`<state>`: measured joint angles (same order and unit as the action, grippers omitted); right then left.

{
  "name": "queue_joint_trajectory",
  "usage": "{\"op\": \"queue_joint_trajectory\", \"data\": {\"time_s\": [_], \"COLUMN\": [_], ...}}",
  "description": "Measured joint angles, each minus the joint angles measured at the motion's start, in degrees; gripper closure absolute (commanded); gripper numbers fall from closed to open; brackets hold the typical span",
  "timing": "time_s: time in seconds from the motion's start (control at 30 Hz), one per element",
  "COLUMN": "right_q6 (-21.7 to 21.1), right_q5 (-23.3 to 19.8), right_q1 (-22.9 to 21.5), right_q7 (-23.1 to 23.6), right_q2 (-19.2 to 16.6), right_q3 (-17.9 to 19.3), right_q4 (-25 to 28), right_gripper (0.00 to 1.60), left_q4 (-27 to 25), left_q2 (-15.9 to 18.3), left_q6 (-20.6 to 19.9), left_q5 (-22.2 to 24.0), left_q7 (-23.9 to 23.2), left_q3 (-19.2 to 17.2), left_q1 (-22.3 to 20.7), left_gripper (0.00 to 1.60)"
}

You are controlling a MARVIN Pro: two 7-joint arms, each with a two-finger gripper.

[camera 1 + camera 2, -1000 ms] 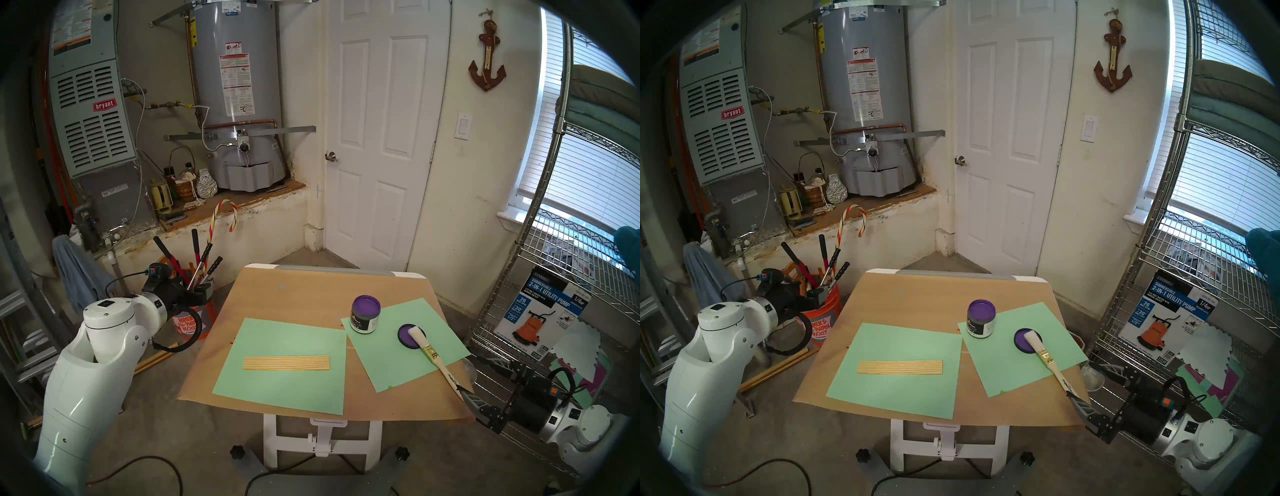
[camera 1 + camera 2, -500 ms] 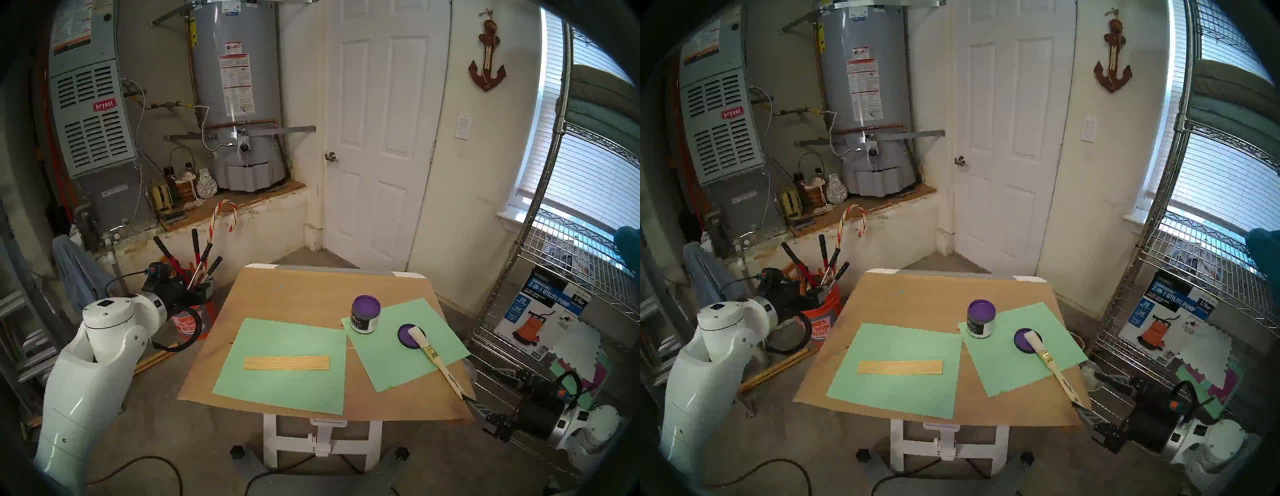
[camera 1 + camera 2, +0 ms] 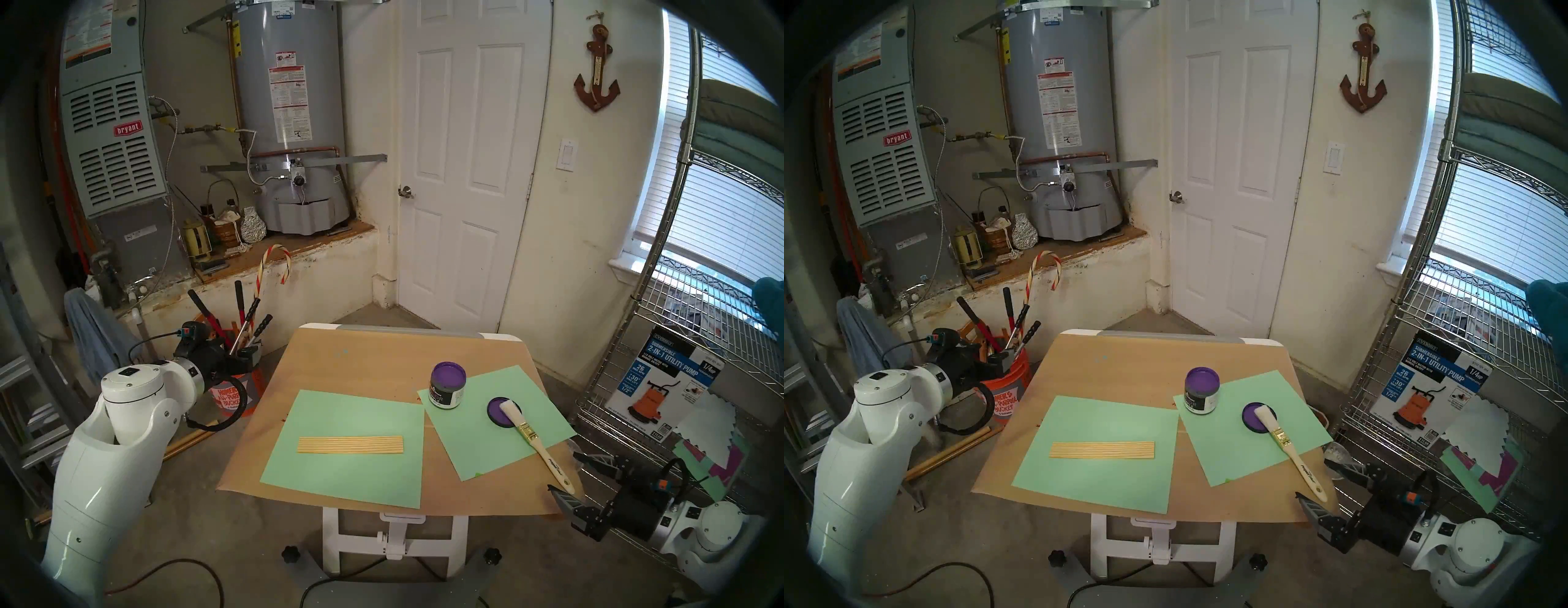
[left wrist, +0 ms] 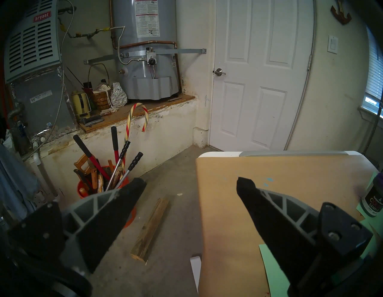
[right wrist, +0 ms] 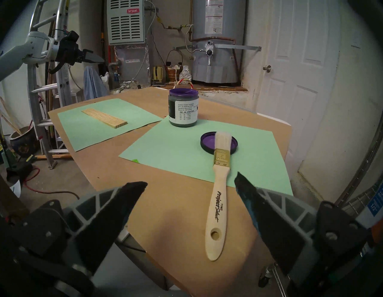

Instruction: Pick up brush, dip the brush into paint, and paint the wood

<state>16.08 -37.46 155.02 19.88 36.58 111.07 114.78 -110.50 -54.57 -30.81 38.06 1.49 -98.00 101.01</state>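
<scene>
At tabletop's near right corner: right claw wide, empty, flanking brush handle, not touching. Pickup step. Next: advance, centre on handle, close. Left claw wide, idle.

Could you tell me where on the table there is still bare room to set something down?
The far strip of brown paper, behind both green sheets and left of the paint jar, is bare. The left green sheet is free all around the wood strip. The near edge is a narrow bare band. The right sheet is crowded: jar, lid and brush.
</scene>
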Motion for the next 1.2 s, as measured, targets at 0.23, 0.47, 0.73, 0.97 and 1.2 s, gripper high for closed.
{"op": "queue_joint_trajectory", "data": {"time_s": [0.23,0.47,0.73,0.97,1.2], "right_q6": [-1.77,-3.66,-5.28,-6.10,-5.89], "right_q5": [-0.21,-1.71,-2.95,-3.46,-3.49], "right_q1": [-4.45,-9.24,-14.28,-18.43,-21.12], "right_q7": [-2.38,-4.77,-6.52,-7.11,-7.26], "right_q2": [-1.42,-2.87,-4.09,-4.34,-4.34], "right_q3": [-4.11,-8.22,-12.33,-15.84,-17.61], "right_q4": [-1.36,-3.01,-5.84,-7.63,-7.81], "right_gripper": [0.00,0.00,0.00,0.00,0.00], "left_q4": [0.00,0.00,0.00,0.00,-0.01], "left_q2": [0.00,0.00,0.00,0.00,0.00], "left_q6": [0.00,0.01,0.01,0.00,0.00], "left_q5": [0.00,0.00,0.00,0.00,0.00], "left_q7": [0.00,0.00,0.00,0.00,0.00], "left_q3": [0.00,0.00,0.00,-0.01,-0.01], "left_q1": [0.00,0.00,0.00,0.00,0.01], "left_gripper": [0.00,0.00,0.00,0.00,0.00]}}
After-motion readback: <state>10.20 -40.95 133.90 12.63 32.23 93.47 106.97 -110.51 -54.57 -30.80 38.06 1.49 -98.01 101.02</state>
